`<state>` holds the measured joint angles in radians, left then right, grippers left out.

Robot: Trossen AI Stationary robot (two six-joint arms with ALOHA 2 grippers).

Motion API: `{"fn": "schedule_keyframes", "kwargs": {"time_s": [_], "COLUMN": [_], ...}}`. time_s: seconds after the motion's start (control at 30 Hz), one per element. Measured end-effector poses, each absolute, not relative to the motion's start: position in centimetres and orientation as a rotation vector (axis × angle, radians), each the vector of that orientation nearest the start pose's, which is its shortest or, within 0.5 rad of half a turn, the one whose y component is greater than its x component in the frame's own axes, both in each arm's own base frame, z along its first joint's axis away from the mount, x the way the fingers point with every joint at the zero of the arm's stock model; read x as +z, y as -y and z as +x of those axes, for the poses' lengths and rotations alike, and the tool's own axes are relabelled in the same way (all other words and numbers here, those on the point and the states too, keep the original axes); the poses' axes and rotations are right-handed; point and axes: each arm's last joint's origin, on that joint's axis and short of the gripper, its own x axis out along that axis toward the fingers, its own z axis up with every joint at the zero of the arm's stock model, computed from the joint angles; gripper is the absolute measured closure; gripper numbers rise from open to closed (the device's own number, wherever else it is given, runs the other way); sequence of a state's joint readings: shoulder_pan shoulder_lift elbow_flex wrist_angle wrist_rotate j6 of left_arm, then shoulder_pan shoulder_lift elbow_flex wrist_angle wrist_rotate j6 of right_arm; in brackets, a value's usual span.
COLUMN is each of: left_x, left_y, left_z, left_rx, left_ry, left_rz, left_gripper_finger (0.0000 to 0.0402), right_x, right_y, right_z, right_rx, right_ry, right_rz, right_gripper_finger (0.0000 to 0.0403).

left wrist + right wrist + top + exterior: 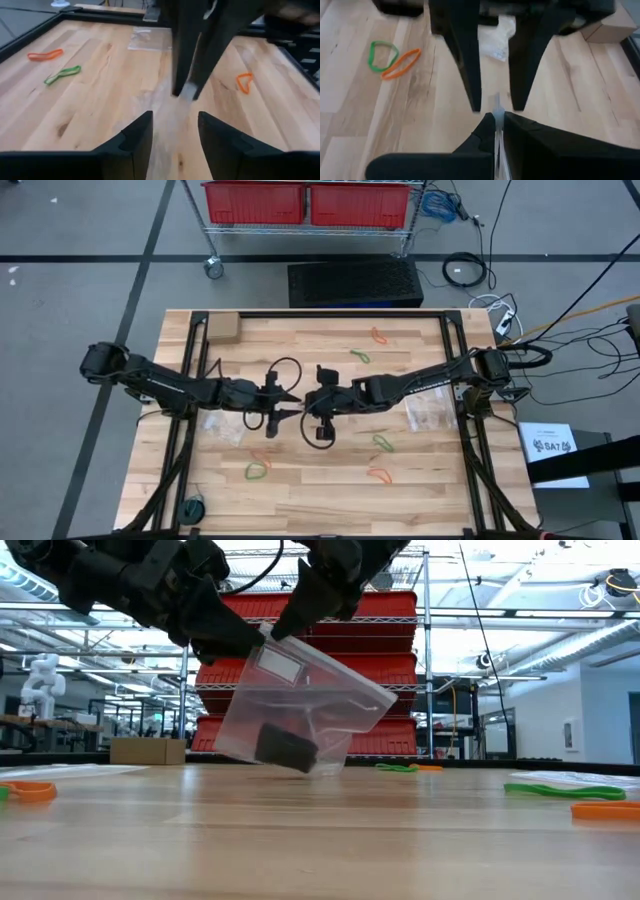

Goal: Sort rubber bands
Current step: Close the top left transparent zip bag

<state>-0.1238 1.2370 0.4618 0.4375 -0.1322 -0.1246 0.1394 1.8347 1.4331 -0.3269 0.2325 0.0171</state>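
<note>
A clear zip bag [300, 710] with a dark clump [285, 748] inside hangs at mid-table between my two grippers. My right gripper [496, 125] is shut on the bag's top edge. My left gripper [175, 135] is open. Its fingers stand on either side of that same edge, and I cannot tell whether they touch it. Green and orange rubber bands lie flat on the table: at the far side [360, 356] [380, 335], near right [383, 443] [378, 474] and near left [257, 471]. My right gripper pinches the bag's top edge [496, 106] between its two fingers. In the low view the fingers [300, 610] slant down onto it from above. The bag hangs tilted below them, with the dark clump in its low corner. Whether that corner touches the table I cannot tell.
Two more clear bags lie flat, one under each arm [222, 425] [430, 412]. A cardboard box [222, 328] sits at the far left corner, and a dark round thing [192, 507] at the near left. A black frame [320, 314] runs round the wooden table.
</note>
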Motion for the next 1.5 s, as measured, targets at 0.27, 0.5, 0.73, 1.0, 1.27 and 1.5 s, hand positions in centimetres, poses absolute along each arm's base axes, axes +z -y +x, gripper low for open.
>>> {"fn": "schedule_keyframes", "kwargs": {"time_s": [0.27, 0.5, 0.73, 1.0, 1.27, 1.5], "left_x": [19.2, 19.3, 19.2, 19.3, 19.3, 19.3], "left_y": [2.5, 2.4, 2.2, 2.2, 2.2, 2.2], "left_z": [24.2, 24.2, 24.2, 24.2, 24.2, 24.2], "left_rx": [0.058, 0.061, 0.079, 0.078, 0.078, 0.082], "left_ry": [-0.32, -0.313, -0.318, -0.316, -0.315, -0.314], "left_rz": [-0.076, -0.052, -0.05, -0.048, -0.045, -0.044], "left_gripper_finger": [0.03, 0.0394, 0.0399, 0.04, 0.0401, 0.0401], "right_x": [25.7, 25.7, 25.9, 27.4, 27.1, 26.3], "right_y": [-5.0, -5.0, -5.0, -4.9, -4.6, -4.6], "right_z": [40.6, 40.6, 40.3, 39.8, 40.0, 40.4], "right_rx": [-0.092, -0.106, -0.117, -0.127, -0.145, -0.15], "right_ry": [-0.727, -0.729, -0.745, -0.688, -0.692, -0.717], "right_rz": [-0.127, -0.099, -0.07, -0.027, 0.004, -0.001], "right_gripper_finger": [0.0401, 0.0391, 0.0334, 0.0278, 0.0282, 0.0307]}}
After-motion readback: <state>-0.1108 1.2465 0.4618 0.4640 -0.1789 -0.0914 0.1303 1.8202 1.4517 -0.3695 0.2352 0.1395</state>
